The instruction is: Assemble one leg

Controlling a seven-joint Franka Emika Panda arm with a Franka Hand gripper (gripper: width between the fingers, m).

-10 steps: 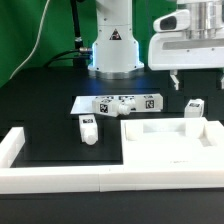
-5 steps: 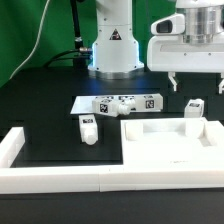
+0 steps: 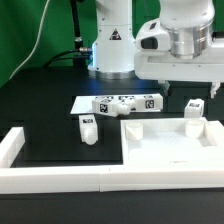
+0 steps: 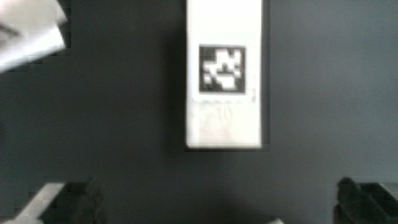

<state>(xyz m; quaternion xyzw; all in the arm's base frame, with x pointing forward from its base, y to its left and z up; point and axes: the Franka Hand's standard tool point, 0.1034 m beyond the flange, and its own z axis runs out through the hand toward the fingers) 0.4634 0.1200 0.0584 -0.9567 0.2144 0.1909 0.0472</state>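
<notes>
Claw (image 4: pixel 217 204) spread wide, its two fingertips far apart with only bare counter (image 3: pixel 50 105) between them, gripping nothing. Ahead of the fingertips in the wrist view the leg (image 4: pixel 226 75) lies flat, tag up. In the exterior view that leg (image 3: pixel 195 108) sits toward the counter's edge on the exterior view's right, just beside the far corner of the panel (image 3: pixel 135 124). Since half a second ago the claw's head has swung toward the exterior view's left and looms larger, hanging above the leg. Leg, panel and marker board (image 3: pixel 82 104) have not shifted.
</notes>
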